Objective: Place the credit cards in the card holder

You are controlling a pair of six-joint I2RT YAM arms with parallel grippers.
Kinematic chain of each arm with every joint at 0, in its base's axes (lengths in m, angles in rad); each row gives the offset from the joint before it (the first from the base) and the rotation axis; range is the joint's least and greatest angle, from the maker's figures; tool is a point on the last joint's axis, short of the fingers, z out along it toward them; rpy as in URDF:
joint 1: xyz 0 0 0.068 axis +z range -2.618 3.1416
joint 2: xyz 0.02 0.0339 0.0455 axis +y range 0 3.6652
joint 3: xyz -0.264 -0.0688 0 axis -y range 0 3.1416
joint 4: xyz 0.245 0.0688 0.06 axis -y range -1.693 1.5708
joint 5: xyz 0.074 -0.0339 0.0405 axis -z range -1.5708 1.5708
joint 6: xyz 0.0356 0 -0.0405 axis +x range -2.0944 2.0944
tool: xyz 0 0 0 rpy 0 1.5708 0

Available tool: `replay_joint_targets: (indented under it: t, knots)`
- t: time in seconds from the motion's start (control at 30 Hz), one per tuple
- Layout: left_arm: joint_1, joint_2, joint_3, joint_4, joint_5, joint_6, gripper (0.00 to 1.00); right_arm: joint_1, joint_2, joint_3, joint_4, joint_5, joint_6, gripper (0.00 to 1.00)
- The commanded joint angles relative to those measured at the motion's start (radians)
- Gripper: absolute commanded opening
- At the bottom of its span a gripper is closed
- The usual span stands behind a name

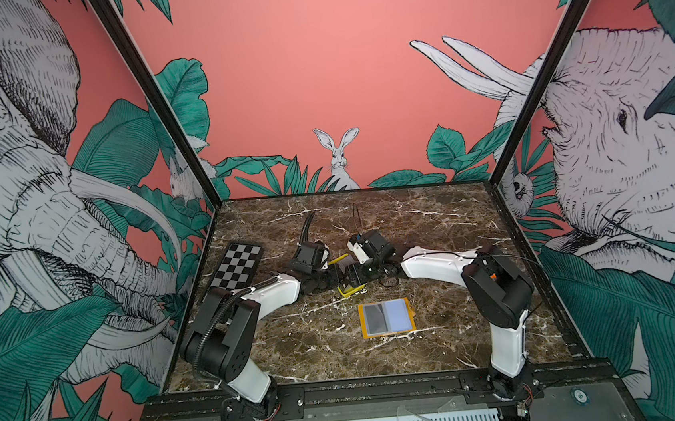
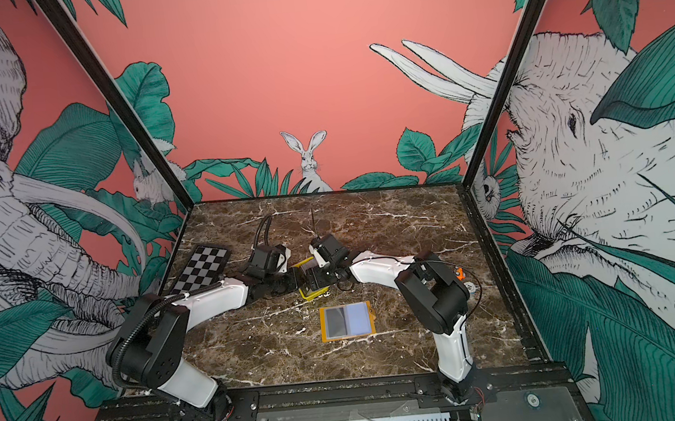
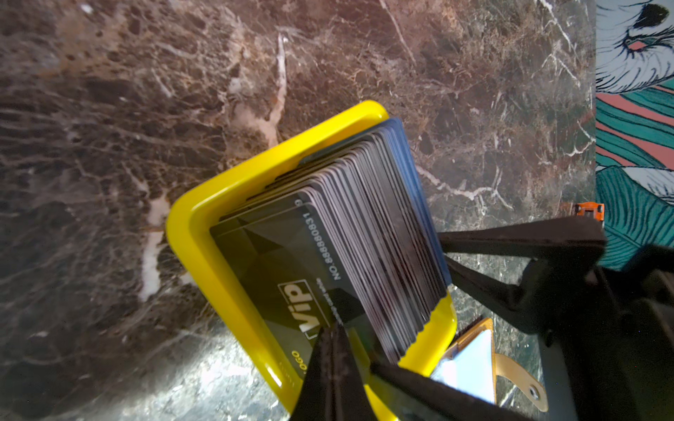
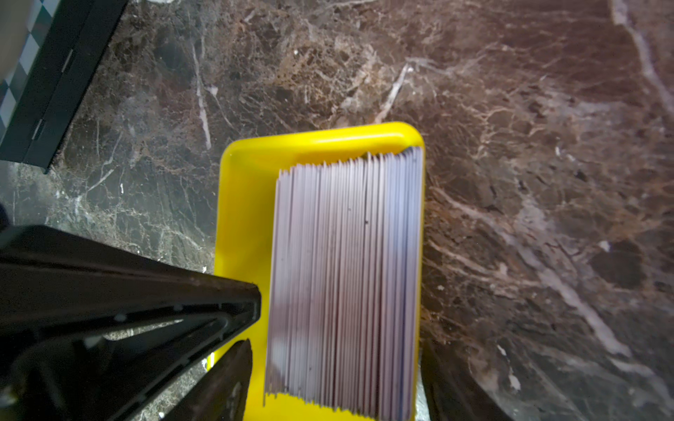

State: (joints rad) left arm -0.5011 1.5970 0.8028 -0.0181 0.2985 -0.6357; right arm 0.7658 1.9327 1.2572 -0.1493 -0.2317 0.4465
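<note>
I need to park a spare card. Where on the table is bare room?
Free: the far strip of the table along its back edge, and the near strip in front of the card holder. Crowded: mid-table, where the left gripper and right gripper meet at the yellow tray of credit cards, and the checkerboard plate at the left edge.
</note>
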Motion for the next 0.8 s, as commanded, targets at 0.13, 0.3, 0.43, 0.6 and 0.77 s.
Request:
replay_joint_targets:
  t: [0.13,0.3,0.43,0.6,0.77]
  knots:
    - [0.008,-0.014,0.007,-0.025,0.001,0.013,0.03,-0.003,-0.018,-0.005,0.005,0.059,0.02,0.71]
    - [0.009,-0.017,0.001,-0.025,0.002,0.012,0.01,-0.022,-0.047,-0.021,0.015,0.055,0.032,0.7]
    - [0.009,-0.013,0.001,-0.019,0.007,0.007,0.0,-0.029,-0.066,-0.027,0.013,0.052,0.029,0.7]
    - [0.009,-0.006,0.002,-0.014,0.016,0.006,0.0,-0.03,-0.097,-0.048,0.005,0.058,0.029,0.69]
    - [0.009,0.003,0.001,-0.002,0.032,-0.001,0.0,-0.031,-0.119,-0.068,-0.003,0.067,0.026,0.7]
